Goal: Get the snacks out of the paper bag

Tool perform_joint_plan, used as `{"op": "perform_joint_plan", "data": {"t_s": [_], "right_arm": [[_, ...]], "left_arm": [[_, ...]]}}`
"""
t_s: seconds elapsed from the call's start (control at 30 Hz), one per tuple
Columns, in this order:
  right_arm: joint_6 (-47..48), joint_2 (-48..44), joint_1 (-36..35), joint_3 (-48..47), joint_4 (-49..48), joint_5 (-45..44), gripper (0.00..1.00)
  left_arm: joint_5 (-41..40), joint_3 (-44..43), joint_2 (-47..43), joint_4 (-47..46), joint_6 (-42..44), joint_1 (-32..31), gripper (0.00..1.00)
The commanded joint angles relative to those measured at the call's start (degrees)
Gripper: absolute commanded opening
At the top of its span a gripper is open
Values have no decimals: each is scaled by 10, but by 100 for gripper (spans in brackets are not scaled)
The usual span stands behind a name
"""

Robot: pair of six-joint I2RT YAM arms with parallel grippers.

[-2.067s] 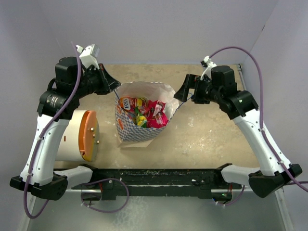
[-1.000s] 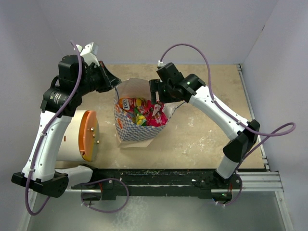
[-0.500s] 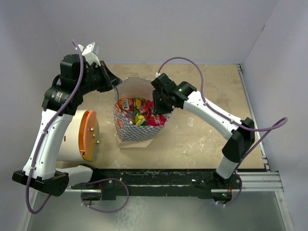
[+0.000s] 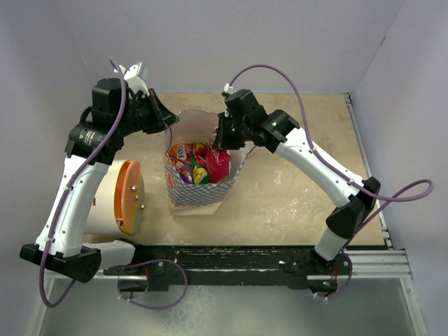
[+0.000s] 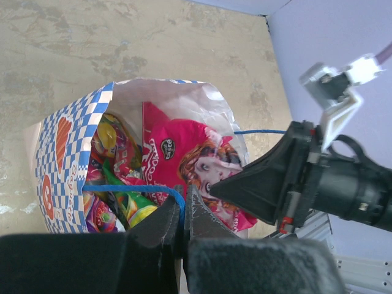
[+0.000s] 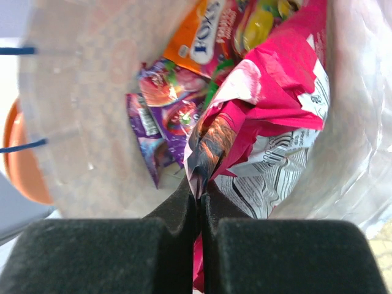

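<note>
The white paper bag (image 4: 198, 190) with a blue checkered band stands open mid-table, full of bright snacks (image 4: 192, 166). My left gripper (image 4: 165, 120) is at its left rim, shut on the blue cord handle (image 5: 131, 188). My right gripper (image 4: 221, 138) reaches into the bag's right side and is shut on the edge of a pink-red packet (image 6: 263, 104) with a face printed on it (image 5: 196, 162). Purple (image 6: 162, 110), orange (image 6: 205, 37) and green-yellow (image 5: 131, 205) packets lie deeper in the bag (image 5: 55, 159). The bag's wall (image 6: 86, 104) surrounds the right gripper (image 6: 201, 184).
A white cylinder with an orange lid (image 4: 128, 197) lies on its side just left of the bag. The table's metal rail (image 4: 392, 262) runs along the near and right edges. White walls enclose the workspace.
</note>
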State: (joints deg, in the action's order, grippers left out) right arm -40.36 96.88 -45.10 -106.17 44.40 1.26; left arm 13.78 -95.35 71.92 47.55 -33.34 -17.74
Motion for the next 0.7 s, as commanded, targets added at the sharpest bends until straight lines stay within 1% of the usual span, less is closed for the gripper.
{"op": "perform_joint_plan", "data": {"t_s": [0.0,0.17,0.27,0.4,0.5,0.57,0.63,0.67], "right_arm": [[34,-74,1,-37,-112,9,0],[92,-109,2,-72,-143,-70,0],[142,-134,3,-98,-158,-118,0],[210,-159,6,-121,-174,-205,0],[273,-160,13,-136,-177,-279,0],[296,-151,34,-150,-159,-315,0],[284,-145,82,-158,-132,-312,0],[277,-149,107,-146,-129,-303,0]], "left_arm": [[8,-3,-21,-55,9,2,0],[5,-10,-15,-51,9,2,0],[5,4,-23,-58,5,2,0],[-9,16,-29,-56,0,1,0],[-13,-1,-19,-43,4,2,0],[-18,-8,-18,-34,6,2,0],[-19,-4,-22,-32,6,2,0],[-19,-2,-22,-33,6,2,0]]}}
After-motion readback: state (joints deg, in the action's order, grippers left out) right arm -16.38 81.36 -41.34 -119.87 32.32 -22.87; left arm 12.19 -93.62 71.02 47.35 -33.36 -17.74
